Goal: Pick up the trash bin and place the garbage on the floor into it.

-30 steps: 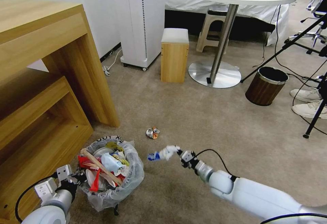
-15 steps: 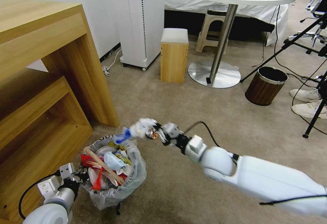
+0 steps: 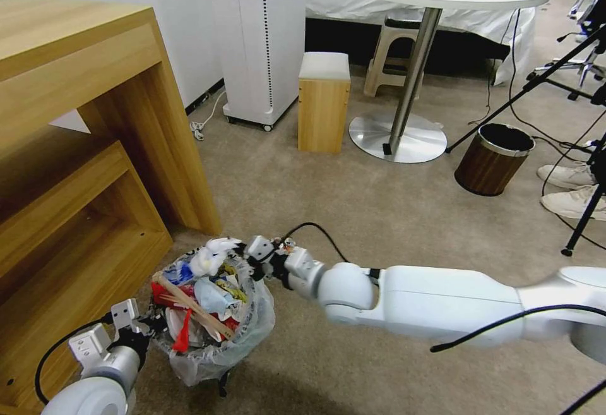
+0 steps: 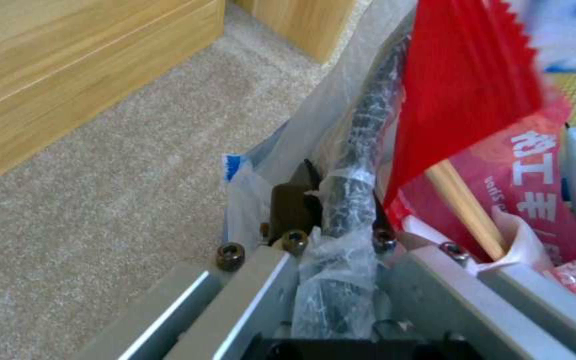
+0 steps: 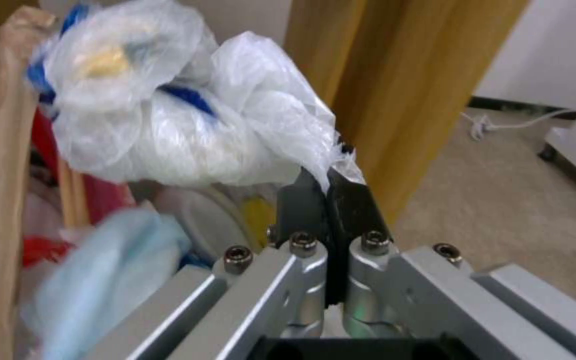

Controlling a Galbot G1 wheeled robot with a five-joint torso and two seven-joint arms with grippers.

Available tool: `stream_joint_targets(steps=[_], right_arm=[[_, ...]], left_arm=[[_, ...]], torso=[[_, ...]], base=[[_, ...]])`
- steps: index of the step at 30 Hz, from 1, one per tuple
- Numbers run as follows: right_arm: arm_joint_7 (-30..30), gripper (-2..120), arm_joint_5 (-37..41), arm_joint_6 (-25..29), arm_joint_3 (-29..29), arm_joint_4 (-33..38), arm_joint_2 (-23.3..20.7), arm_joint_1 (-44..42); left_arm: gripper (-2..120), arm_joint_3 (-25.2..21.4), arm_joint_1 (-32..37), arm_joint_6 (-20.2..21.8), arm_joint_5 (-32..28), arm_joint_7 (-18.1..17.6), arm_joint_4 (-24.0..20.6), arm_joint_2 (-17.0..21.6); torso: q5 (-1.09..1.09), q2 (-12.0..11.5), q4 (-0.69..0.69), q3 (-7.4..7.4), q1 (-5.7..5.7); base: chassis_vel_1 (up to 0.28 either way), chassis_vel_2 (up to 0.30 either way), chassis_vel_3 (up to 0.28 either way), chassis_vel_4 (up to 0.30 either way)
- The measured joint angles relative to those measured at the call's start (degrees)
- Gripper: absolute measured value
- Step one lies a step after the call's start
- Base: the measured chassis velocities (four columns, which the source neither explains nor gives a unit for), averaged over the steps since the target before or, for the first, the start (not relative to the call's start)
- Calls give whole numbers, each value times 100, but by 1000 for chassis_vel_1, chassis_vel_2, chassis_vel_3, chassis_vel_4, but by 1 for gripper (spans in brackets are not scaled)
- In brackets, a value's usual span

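Note:
The trash bin [image 3: 218, 345], lined with a crinkly clear bag and piled with garbage, hangs just above the carpet at the lower left. My left gripper [image 3: 146, 326] is shut on its near rim; the left wrist view shows the bag-wrapped dark rim [image 4: 358, 150] pinched in my left gripper [image 4: 338, 205], with a red wrapper [image 4: 475, 85] beside it. My right gripper [image 3: 245, 257] reaches over the bin's far edge, shut on a crumpled white-and-blue plastic piece [image 3: 208, 258]. In the right wrist view that piece [image 5: 181, 125] hangs from my right gripper [image 5: 329, 180] above the bin's contents. A crushed can [image 3: 289, 244] peeks out behind the right wrist.
A wooden desk with an open shelf [image 3: 95, 150] stands right beside the bin on the left. Farther off are a wooden box stool [image 3: 323, 105], a round table's base [image 3: 398, 138], a brown wood-grain bin [image 3: 493, 161], tripod legs [image 3: 584, 219] and a person's shoes [image 3: 568, 176]. Open carpet lies in the middle.
My right arm has swung left and forward, carrying the white-and-blue piece from over the open carpet to above the bin. The left gripper and the bin have barely moved.

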Motion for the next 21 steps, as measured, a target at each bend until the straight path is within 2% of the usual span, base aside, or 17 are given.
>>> stream_joint_targets(steps=[5,21], right_arm=[[108,0,193,-119,-159,-183,301,39],[404,0,406,-371,-428,-425,656,-155]], left_arm=[[0,-12,-41,0,-38,0,-3,21],[0,-29,13,-2,-51,8,-36,20]], torso=[[0,0,-1,0,0],[1,0,0,0,0]], base=[[0,0,0,0],[0,0,0,0]])
